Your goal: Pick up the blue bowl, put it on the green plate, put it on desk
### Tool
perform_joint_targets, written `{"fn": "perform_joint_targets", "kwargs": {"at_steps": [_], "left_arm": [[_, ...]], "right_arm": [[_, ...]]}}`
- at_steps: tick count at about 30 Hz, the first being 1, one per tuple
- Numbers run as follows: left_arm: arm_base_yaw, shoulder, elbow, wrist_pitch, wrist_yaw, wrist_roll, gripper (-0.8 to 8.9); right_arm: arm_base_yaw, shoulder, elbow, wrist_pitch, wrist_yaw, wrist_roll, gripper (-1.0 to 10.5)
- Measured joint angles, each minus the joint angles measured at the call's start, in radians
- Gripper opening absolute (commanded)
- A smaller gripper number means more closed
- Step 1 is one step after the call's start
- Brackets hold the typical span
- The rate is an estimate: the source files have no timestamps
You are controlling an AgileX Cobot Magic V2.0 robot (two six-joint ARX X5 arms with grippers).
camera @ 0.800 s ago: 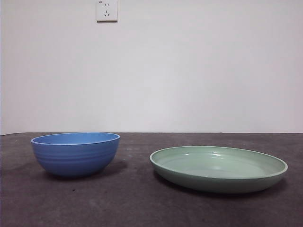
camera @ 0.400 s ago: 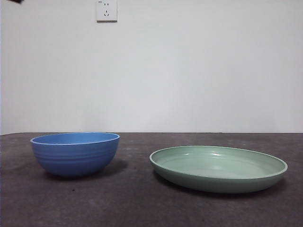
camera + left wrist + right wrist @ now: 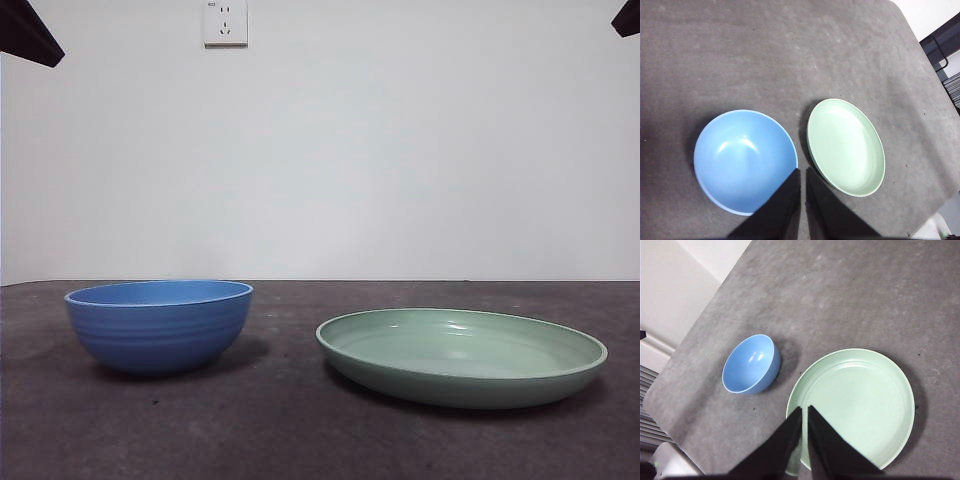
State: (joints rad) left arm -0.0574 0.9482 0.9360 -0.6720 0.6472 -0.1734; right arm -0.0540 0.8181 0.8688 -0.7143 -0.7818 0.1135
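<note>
Front camera low, level; wrist cameras high, downward; all share desk (image 3: 300, 420).

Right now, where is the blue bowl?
In the front view the blue bowl stands on the desk, left of the green plate, not touching it.

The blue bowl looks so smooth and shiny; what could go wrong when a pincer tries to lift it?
The blue bowl has a glossy, curved wall, so it might slip from a grasp at its rim. It stands close beside the green plate, so a careless approach could bump the plate. Set down off-centre, the bowl might tilt on the plate's raised rim.
</note>
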Motion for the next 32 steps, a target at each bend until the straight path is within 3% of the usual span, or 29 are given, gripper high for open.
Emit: {"fn": "perform_joint_targets", "kwargs": {"at_steps": [3, 7, 9, 22, 29, 32], "left_arm": [[0.000, 0.000, 0.000, 0.000, 0.000, 0.000, 1.55], [0.000, 0.000, 0.000, 0.001, 0.000, 0.000, 5.29], [0.000, 0.000, 0.000, 0.003, 0.000, 0.000, 6.15], [0.000, 0.006, 0.002, -0.023, -0.002, 0.007, 6.25], [0.000, 0.137, 0.008, -0.088, -0.160, 0.003, 6.21], [0.000, 0.224, 0.008, -0.085, -0.177, -0.001, 6.15]], "right_arm": [[0.000, 0.000, 0.000, 0.000, 0.000, -0.006, 1.1], [0.000, 0.000, 0.000, -0.003, 0.000, -0.008, 6.0], [0.000, 0.000, 0.000, -0.007, 0.000, -0.008, 6.5], [0.000, 0.000, 0.000, -0.009, -0.002, -0.007, 6.5], [0.000, 0.000, 0.000, -0.011, -0.004, -0.002, 6.5], [0.000, 0.000, 0.000, -0.011, -0.004, -0.002, 6.5]]}}
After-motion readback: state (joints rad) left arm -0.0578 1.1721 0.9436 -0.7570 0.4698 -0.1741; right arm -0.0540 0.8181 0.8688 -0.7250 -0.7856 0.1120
